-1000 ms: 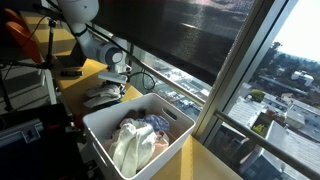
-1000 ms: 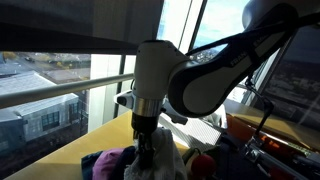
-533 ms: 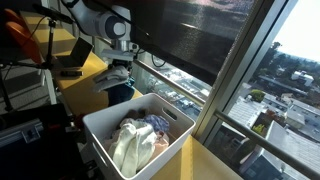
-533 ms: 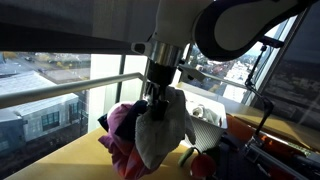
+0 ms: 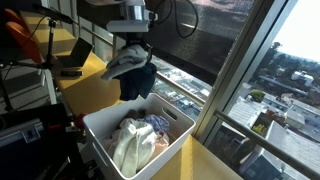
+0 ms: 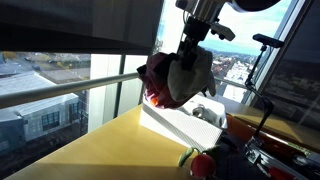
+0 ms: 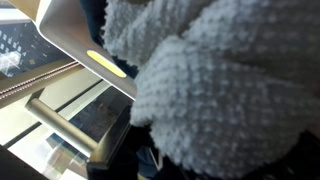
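My gripper (image 5: pixel 133 38) is shut on a bundle of clothes (image 5: pixel 132 70), grey, dark blue and maroon, and holds it in the air above the far end of a white basket (image 5: pixel 100 132). In an exterior view the same bundle (image 6: pixel 178 78) hangs from the gripper (image 6: pixel 190 45) above the basket's rim (image 6: pixel 180 122). The basket holds more laundry: a cream cloth (image 5: pixel 130 148) and a patterned piece (image 5: pixel 158 124). The wrist view is filled by a grey knitted cloth (image 7: pixel 220 90), which hides the fingers, with the white basket edge (image 7: pixel 75 40) beside it.
The basket stands on a yellow table (image 5: pixel 215 165) along a large window with a metal rail (image 6: pixel 60 92). A red object (image 6: pixel 203 164) lies at the table's near edge. Dark equipment and cables (image 5: pixel 25 60) stand beside the table.
The gripper has lifted the bundle of clothes off the table and carried it up and over toward the basket.
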